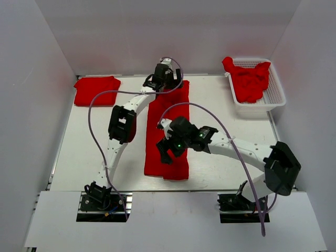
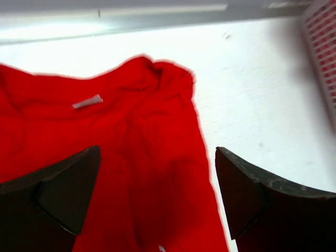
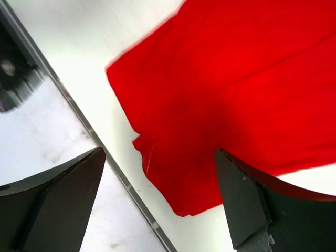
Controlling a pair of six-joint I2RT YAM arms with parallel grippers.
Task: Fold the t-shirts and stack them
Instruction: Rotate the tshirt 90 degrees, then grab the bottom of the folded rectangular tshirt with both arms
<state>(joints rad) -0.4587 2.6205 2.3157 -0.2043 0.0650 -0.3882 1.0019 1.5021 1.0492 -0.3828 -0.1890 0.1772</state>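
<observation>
A red shirt [image 1: 157, 152], folded lengthwise into a long strip, lies mid-way across the surface [image 1: 84, 142], seemingly set for a crosswise fold. The left hand [image 2: 157, 152], fingers apart, is poised over its far collar end. The right hand [image 3: 157, 152], likewise apart, is over the near hem. A folded shirt [image 1: 97, 90] waits far left, and more shirts [image 1: 249, 84] fill the basket [image 1: 278, 97] far right.

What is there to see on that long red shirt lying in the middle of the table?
The middle shirt is plain bright red soft cloth, folded lengthwise into a long narrow strip. It lies flat on the white table, running from the far edge toward the near one. A small white tag shows at its bunched collar end. The left hand is open over that far end and the right hand is open over the near end; neither grips it.
</observation>
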